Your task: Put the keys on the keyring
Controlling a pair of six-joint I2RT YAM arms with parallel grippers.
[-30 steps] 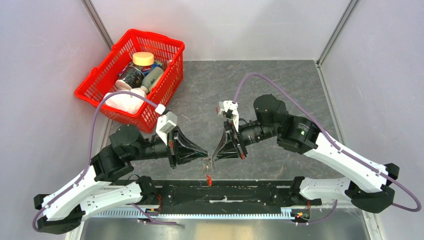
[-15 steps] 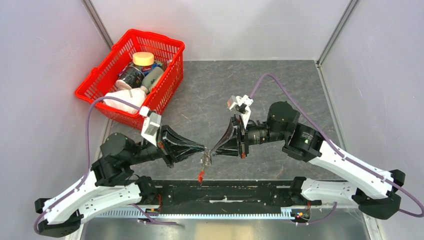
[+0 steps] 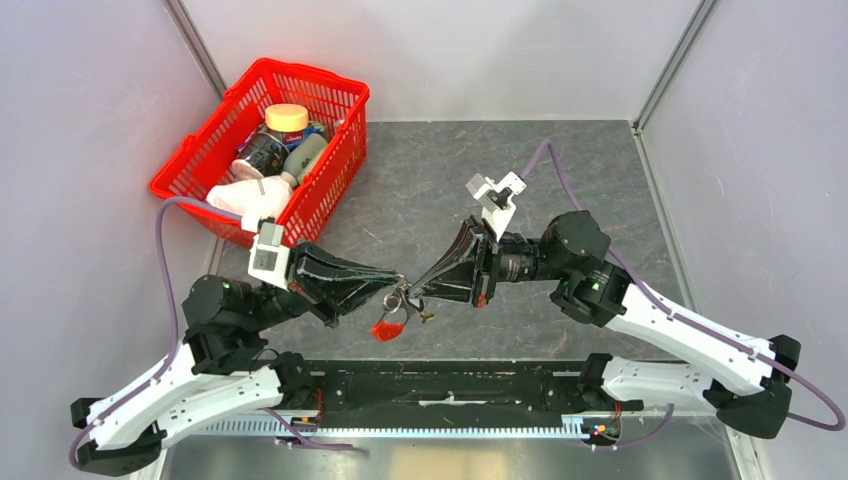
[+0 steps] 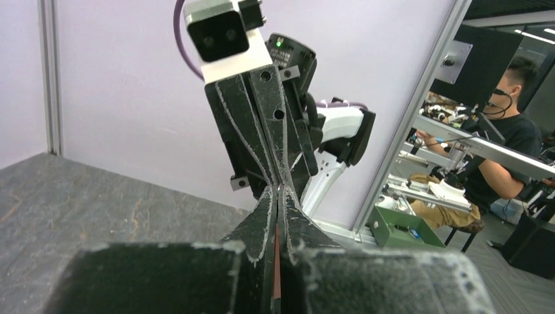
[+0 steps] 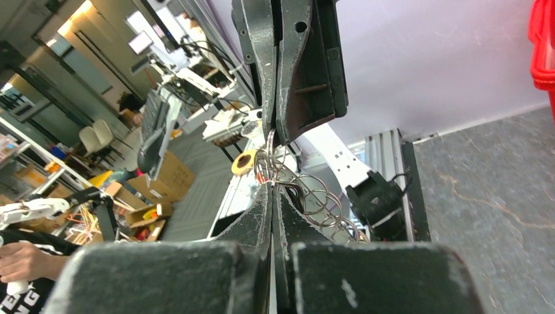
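Note:
In the top view both grippers meet tip to tip above the near middle of the table. My left gripper (image 3: 396,293) is shut on the keyring (image 3: 402,299), and its red strap (image 3: 386,327) hangs under the tips. My right gripper (image 3: 413,291) is shut on a small flat metal piece (image 5: 288,186), apparently one of the keys, right at the wire ring (image 5: 269,156). A short chain of small rings (image 5: 322,201) dangles from that piece. The left wrist view shows only a red sliver (image 4: 277,256) between the shut fingers.
A red plastic basket (image 3: 205,128) holding jars and a white cloth stands at the back left. The black base rail (image 3: 450,385) runs along the near edge. Grey walls close in both sides of the table.
Both grippers, still joined at the ring, have risen and shifted slightly left and away from the rail. The red strap now swings free under them, and both wrists have tilted.

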